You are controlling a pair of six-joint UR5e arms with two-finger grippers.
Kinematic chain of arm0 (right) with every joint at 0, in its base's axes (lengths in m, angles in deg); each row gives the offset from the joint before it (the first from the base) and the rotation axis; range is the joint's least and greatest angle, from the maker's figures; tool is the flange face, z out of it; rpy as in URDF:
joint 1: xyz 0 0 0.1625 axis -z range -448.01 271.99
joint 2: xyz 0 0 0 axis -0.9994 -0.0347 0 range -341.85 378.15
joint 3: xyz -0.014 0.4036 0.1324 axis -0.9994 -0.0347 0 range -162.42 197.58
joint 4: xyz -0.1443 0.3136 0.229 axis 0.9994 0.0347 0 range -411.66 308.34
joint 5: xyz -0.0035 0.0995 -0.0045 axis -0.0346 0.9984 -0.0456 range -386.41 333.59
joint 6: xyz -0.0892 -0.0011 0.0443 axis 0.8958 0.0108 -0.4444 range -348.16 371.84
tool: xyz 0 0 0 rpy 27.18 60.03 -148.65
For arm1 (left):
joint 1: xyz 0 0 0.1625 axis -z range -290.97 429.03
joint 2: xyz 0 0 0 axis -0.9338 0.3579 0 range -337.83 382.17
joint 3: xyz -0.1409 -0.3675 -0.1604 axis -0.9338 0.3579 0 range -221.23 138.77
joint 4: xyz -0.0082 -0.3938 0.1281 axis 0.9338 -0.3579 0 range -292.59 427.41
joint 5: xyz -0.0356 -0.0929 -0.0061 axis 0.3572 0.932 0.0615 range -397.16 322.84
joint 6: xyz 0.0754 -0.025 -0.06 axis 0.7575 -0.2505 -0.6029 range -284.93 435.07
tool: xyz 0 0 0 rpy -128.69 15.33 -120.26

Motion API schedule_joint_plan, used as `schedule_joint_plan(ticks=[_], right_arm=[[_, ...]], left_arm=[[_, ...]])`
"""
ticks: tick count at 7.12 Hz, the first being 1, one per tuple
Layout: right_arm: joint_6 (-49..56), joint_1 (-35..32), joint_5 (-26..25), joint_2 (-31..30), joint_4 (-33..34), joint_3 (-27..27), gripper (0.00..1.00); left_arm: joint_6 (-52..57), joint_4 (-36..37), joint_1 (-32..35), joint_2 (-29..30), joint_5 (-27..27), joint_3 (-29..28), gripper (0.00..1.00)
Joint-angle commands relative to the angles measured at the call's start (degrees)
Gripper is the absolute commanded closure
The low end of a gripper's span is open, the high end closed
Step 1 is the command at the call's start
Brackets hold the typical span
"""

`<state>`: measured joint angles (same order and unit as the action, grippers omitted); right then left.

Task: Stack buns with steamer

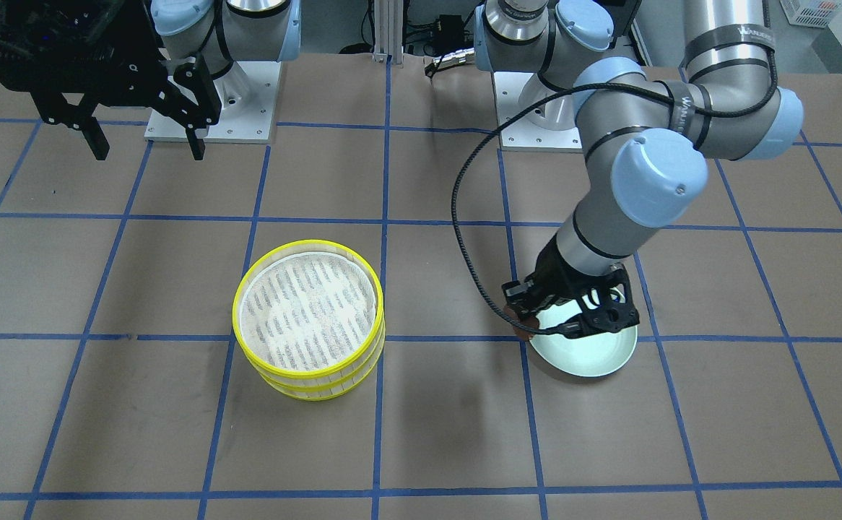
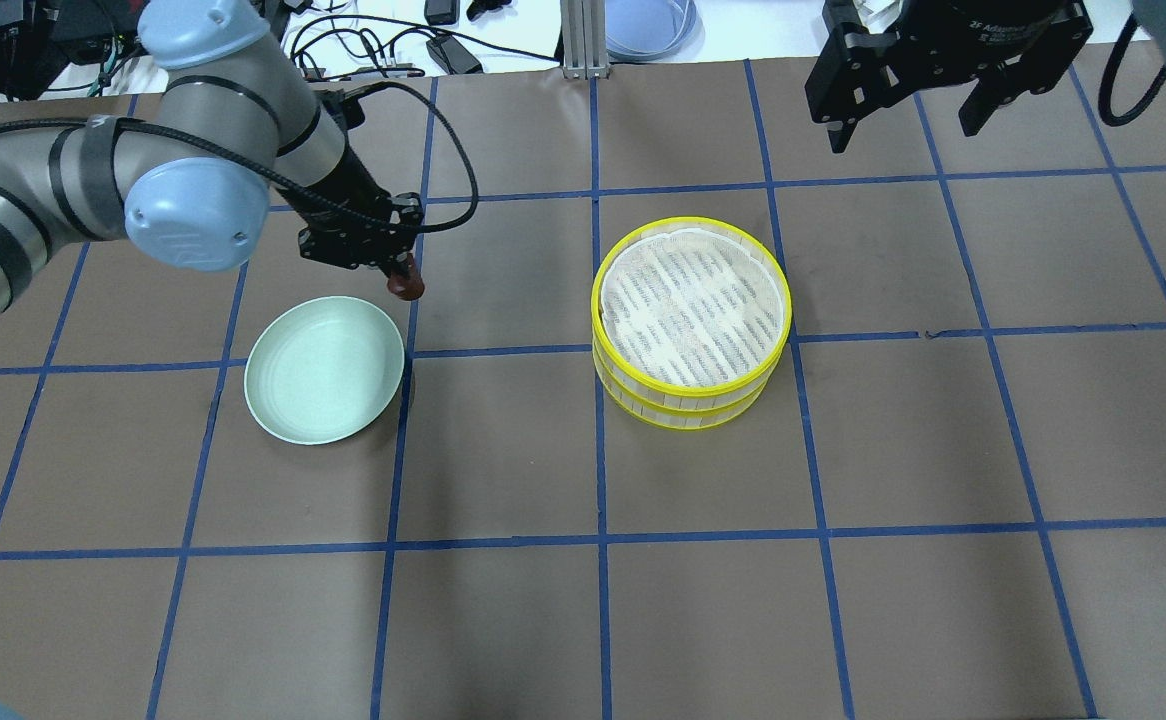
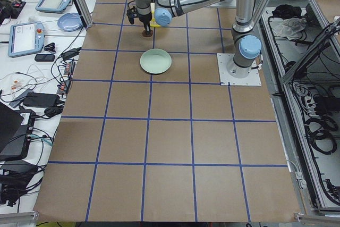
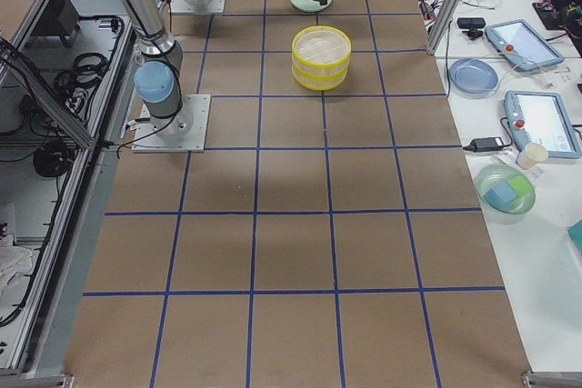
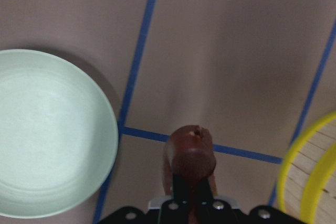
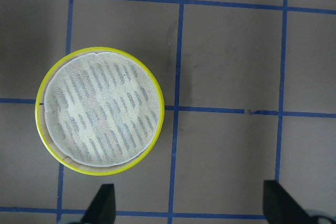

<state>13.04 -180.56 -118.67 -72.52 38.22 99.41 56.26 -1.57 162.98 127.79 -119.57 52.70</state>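
On the left half of the table (image 2: pixel 843 450), just beside the steamer-side rim of an empty mint-green plate (image 2: pixel 323 370), the left gripper (image 2: pixel 403 280) hangs above the brown surface with its jaws clamped on the dark reddish-brown bun (image 2: pixel 405 288). The wrist camera shows the bun pinched from both sides, its rounded end pointing down over a blue tape line (image 5: pixel 247 153), clear of the plate and the table. To the right, well apart from the bun, stands the steamer (image 2: pixel 688 405), yellow-rimmed tiers stacked one on another, with a white liner (image 2: pixel 688 300) lying across its top. The right gripper (image 2: pixel 903 125) hovers at the far right, beyond the steamer, its jaws spread wide and holding nothing. The pale cream bun shows in no view. The step in hand appears to be carrying the dark bun rightward to the steamer. To do it well, the left arm should probably keep the bun above the height of the yellow rim while crossing, since a low approach could knock the stack sideways. It likely needs to be centred over the liner before coming down, rather than near the rim where the bun might roll off. The grip looks narrow on a soft, round thing, so a slow, level move should lessen the chance of slipping. The jaws are best released only once the bun rests on the liner.
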Motion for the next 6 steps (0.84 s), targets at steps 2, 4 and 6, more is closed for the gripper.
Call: schedule_joint_plan(ticks=[2,4,6], right_arm=[[-0.06,0.00,0.15,-0.12,0.03,0.17,0.00],[-0.06,0.00,0.15,-0.12,0.03,0.26,0.00],[-0.06,0.00,0.24,-0.12,0.03,0.35,0.00]], left_arm=[[-14.81,0.59,14.31,1.52,0.23,-6.57,1.00],[-18.35,3.38,18.88,3.61,0.32,-6.05,1.00],[-19.86,7.27,19.96,6.52,0.15,-5.69,0.75]])
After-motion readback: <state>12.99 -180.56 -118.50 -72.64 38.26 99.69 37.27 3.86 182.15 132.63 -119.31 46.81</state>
